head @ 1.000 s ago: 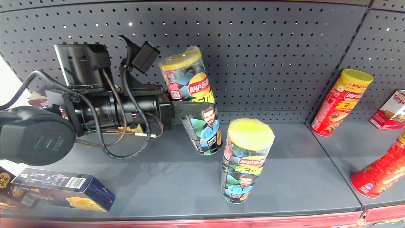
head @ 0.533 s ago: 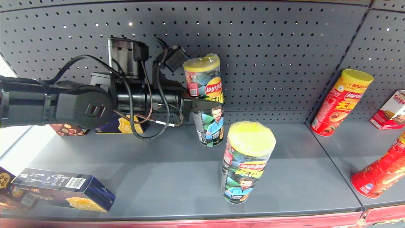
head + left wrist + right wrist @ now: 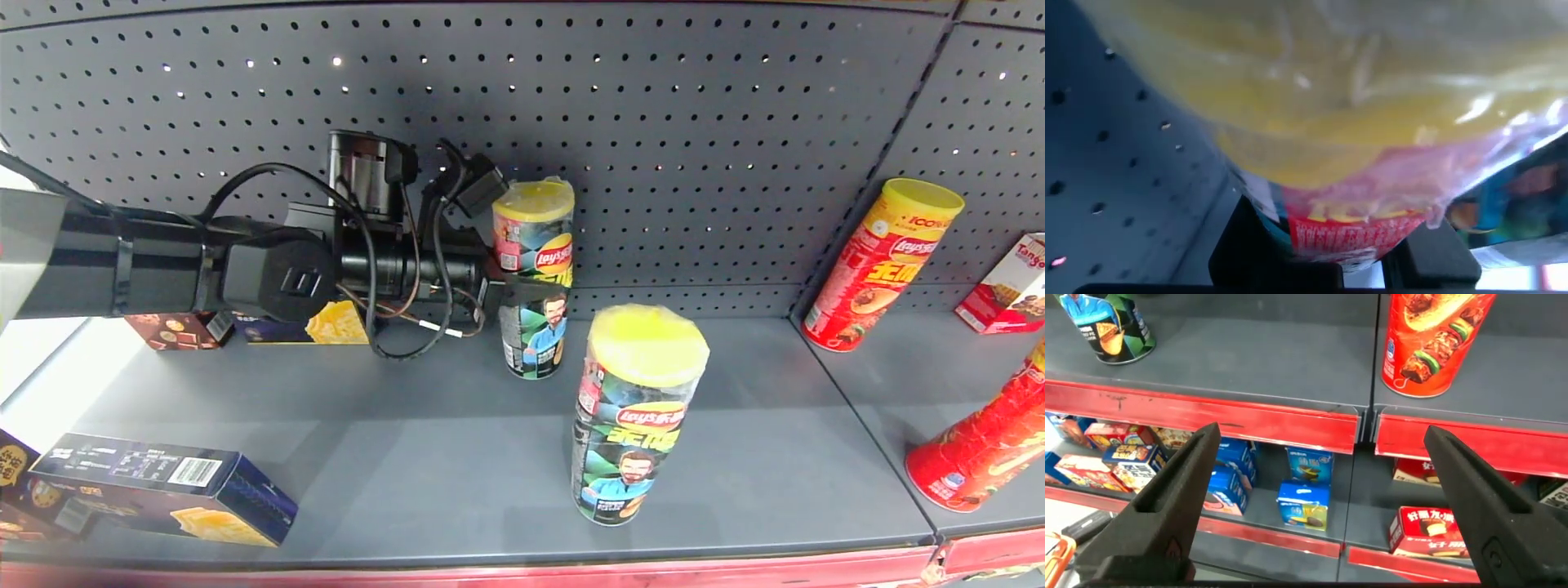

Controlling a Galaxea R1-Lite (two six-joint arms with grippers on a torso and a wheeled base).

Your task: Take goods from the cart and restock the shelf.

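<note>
Clamps can (image 3: 535, 245) in left gripper (image 3: 526, 287) at shelf (image 3: 408, 441) back, unreleased, behind one shelved can (image 3: 635, 416); holds right gripper (image 3: 1323, 434) wide, empty.

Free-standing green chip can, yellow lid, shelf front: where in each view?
Head view: green chip can upright, centre, near the shelf's front edge.
Left wrist view: not it; this yellow lid tops the second can, in the left tool.
Right wrist view: its base, above the red edge strip.
Shared landmark: red chip can.
</note>
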